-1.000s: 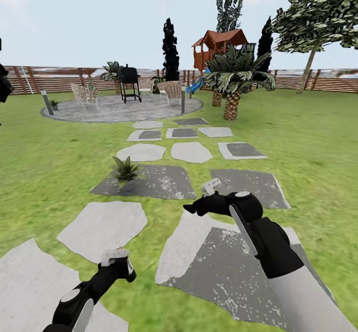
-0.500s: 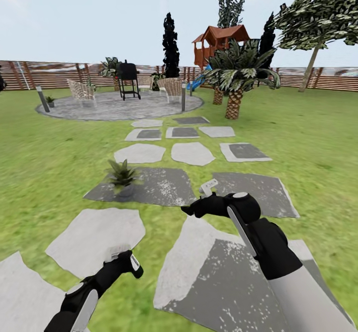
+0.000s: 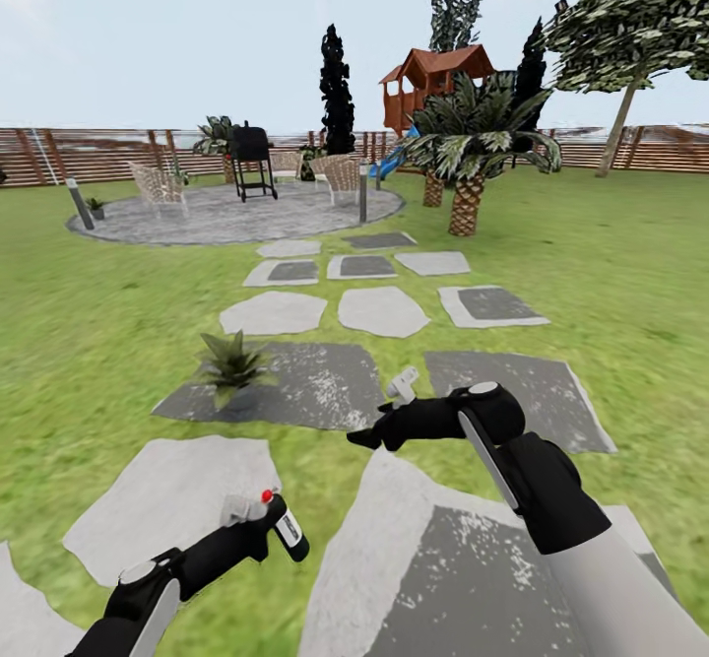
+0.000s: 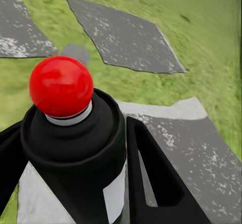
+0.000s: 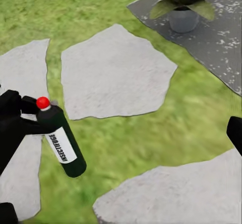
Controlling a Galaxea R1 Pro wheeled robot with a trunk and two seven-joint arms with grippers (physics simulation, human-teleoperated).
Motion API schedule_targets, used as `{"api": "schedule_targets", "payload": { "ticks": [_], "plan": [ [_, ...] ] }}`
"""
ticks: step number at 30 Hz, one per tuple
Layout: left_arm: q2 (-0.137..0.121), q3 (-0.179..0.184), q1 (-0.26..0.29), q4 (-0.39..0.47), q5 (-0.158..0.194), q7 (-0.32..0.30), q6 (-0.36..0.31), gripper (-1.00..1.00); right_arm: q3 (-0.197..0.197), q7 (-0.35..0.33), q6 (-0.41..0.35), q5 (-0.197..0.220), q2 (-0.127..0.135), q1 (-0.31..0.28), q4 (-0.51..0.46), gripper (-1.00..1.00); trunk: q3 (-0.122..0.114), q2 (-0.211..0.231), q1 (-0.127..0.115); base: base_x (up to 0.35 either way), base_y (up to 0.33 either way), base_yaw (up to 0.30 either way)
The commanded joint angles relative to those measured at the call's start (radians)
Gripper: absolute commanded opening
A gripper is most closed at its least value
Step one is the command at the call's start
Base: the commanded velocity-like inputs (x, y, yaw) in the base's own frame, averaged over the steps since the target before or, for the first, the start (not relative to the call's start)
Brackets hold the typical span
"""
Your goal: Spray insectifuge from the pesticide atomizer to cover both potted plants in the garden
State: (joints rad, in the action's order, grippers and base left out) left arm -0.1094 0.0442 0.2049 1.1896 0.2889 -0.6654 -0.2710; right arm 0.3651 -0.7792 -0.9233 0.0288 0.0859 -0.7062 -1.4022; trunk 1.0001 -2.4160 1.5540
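My left gripper (image 3: 258, 521) is shut on the pesticide atomizer (image 3: 286, 529), a dark bottle with a white label and a red tip, held low over the grass. The left wrist view has the atomizer (image 4: 75, 138) between two black fingers (image 4: 151, 178). In the right wrist view the atomizer (image 5: 61, 141) tilts in my left gripper (image 5: 20, 123). My right gripper (image 3: 379, 419) is open and holds nothing, above a paving slab. One potted plant (image 3: 231, 361) in a grey pot (image 5: 182, 18) stands on a dark slab ahead to the left. A second small potted plant (image 3: 96, 207) sits far off at the patio's edge.
Stone slabs (image 3: 379, 310) lead across the lawn to a round paved patio (image 3: 231, 214) with chairs, a grill (image 3: 252, 160) and grey bollard lamps (image 3: 78, 203). A palm (image 3: 468, 160), a wooden playhouse (image 3: 433, 76) and the slat fence (image 3: 640, 150) stand beyond.
The view has advanced and shifted, so the near potted plant sits lower and further left. My left arm has turned, bringing the atomizer's red tip and label into sight. The right arm has moved a little, its gripper now lower and further left.
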Motion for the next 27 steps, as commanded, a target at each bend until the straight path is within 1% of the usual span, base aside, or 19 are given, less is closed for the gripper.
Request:
{"api": "schedule_targets", "payload": {
  "ticks": [1, 2, 4, 7, 8, 10, 11, 13, 15, 19, 20, 21, 23, 27],
  "plan": [
    [-0.009, 0.001, 0.000, 0.000, 0.000, -0.018, 0.005, -1.00, 0.001, -0.010, 0.002, -0.001, 0.002, 0.000, -0.001, 1.00, 0.000, 0.000, 0.000, 0.330, 0.000, 0.000],
    [-0.020, 0.001, 0.000, -0.001, -0.001, -0.046, 0.010, -1.00, 0.001, -0.019, 0.007, -0.002, 0.005, 0.000, -0.002, 1.00, 0.000, 0.000, 0.000, 0.330, 0.000, 0.000],
    [-0.030, 0.002, 0.000, -0.006, -0.002, -0.091, 0.017, -1.00, 0.000, -0.027, 0.015, -0.002, 0.007, 0.000, -0.003, 1.00, 0.000, 0.000, 0.000, 0.330, 0.000, -0.011],
    [-0.031, 0.002, 0.001, -0.016, -0.002, -0.097, 0.021, -1.00, 0.001, -0.028, 0.015, -0.001, 0.007, 0.000, -0.003, 1.00, 0.000, 0.000, 0.000, 0.330, 0.000, -0.017],
    [-0.030, 0.003, 0.001, -0.024, -0.005, -0.098, 0.033, -1.00, 0.001, -0.028, 0.014, 0.000, 0.007, 0.000, -0.003, 1.00, 0.000, 0.000, 0.000, 0.330, 0.000, -0.006],
    [-0.027, 0.005, 0.001, -0.048, -0.029, -0.101, 0.093, -1.00, 0.004, -0.029, 0.013, 0.002, 0.006, 0.000, -0.003, 1.00, 0.000, 0.000, 0.000, 0.330, 0.000, -0.003],
    [-0.024, 0.006, 0.001, -0.060, -0.051, -0.102, 0.121, -1.00, 0.016, -0.029, 0.013, 0.002, 0.005, 0.000, -0.003, 1.00, 0.000, 0.000, 0.000, 0.330, 0.000, -0.002],
    [-0.021, 0.006, 0.001, -0.073, -0.088, -0.104, 0.150, -1.00, 0.054, -0.029, 0.014, 0.003, 0.006, 0.000, -0.003, 1.00, 0.000, 0.000, 0.000, 0.330, 0.000, -0.001],
    [-0.019, 0.006, 0.002, -0.078, -0.109, -0.110, 0.165, -1.00, 0.097, -0.028, 0.015, 0.003, 0.006, 0.000, -0.002, 1.00, 0.000, 0.000, 0.000, 0.330, 0.000, 0.000],
    [-0.016, 0.007, 0.002, -0.081, -0.117, -0.143, 0.176, -1.00, 0.144, -0.029, 0.016, 0.005, 0.005, 0.000, -0.002, 1.00, 0.000, 0.000, 0.000, 0.330, 0.000, 0.000],
    [-0.016, 0.007, 0.002, -0.082, -0.117, -0.150, 0.177, -1.00, 0.162, -0.029, 0.017, 0.006, 0.004, 0.000, -0.002, 1.00, 0.000, 0.000, 0.000, 0.330, 0.000, 0.000],
    [-0.015, 0.007, 0.002, -0.082, -0.118, -0.158, 0.178, -1.00, 0.188, -0.029, 0.017, 0.007, 0.004, 0.000, -0.002, 1.00, 0.000, 0.000, 0.000, 0.330, 0.000, 0.000],
    [-0.015, 0.008, 0.002, -0.082, -0.119, -0.169, 0.179, -1.00, 0.218, -0.030, 0.018, 0.009, 0.003, 0.000, -0.001, 1.00, 0.000, 0.000, 0.000, 0.330, 0.000, 0.000],
    [-0.015, 0.008, 0.002, -0.083, -0.119, -0.207, 0.179, -1.00, 0.241, -0.041, 0.022, 0.009, 0.002, 0.000, -0.001, 1.00, 0.000, 0.000, 0.000, 0.330, 0.000, 0.000]
  ]
}}
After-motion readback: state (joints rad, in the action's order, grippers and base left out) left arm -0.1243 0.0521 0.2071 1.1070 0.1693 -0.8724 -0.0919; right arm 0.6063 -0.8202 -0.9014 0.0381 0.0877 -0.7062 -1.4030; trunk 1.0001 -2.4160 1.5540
